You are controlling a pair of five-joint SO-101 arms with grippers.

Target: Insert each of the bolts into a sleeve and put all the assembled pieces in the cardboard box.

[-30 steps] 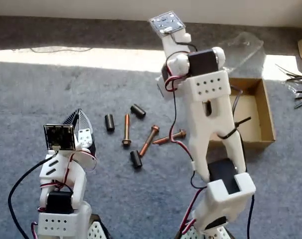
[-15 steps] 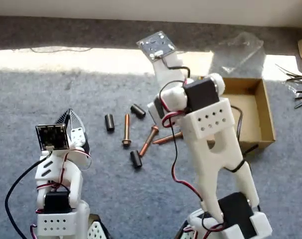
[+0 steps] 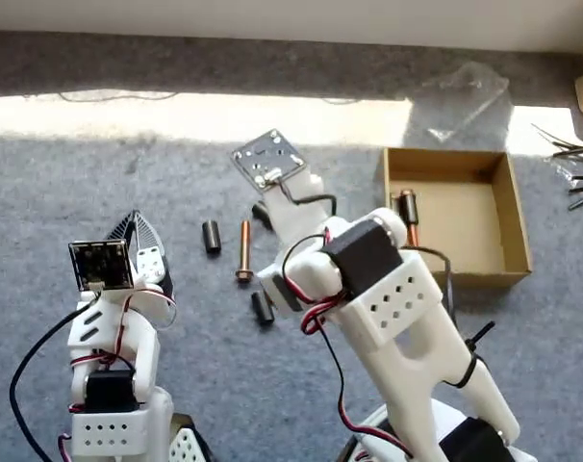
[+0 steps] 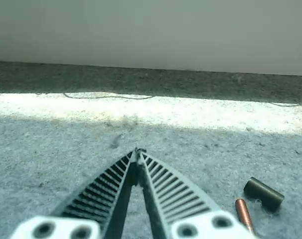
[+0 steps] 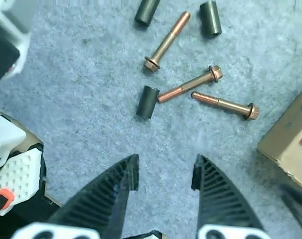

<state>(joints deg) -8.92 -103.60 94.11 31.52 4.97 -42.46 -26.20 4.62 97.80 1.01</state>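
Observation:
Three copper bolts (image 5: 167, 41) (image 5: 188, 84) (image 5: 223, 104) and three dark sleeves (image 5: 147, 11) (image 5: 210, 18) (image 5: 148, 102) lie loose on the grey carpet. My right gripper (image 5: 165, 172) hovers open above them with nothing between its fingers. In the high view my right arm (image 3: 368, 279) covers most of the pile, leaving one bolt (image 3: 244, 250) and three sleeves (image 3: 211, 237) (image 3: 262, 308) showing. A bolt in a sleeve (image 3: 407, 217) lies inside the cardboard box (image 3: 518, 231). My left gripper (image 3: 142, 229) (image 4: 137, 157) is shut and empty, left of the pile.
A corner of the box (image 5: 290, 139) borders the right gripper's area. Clear plastic wrap (image 3: 460, 96) lies behind the box, and dark cable ties (image 3: 575, 159) lie at the right edge. The left arm's white body (image 5: 11, 159) stands close by. Open carpet stretches to the left.
My right arm has swung from over the box leftward over the loose bolts, uncovering the assembled piece in the box. The left arm shifted slightly to the left, then held still.

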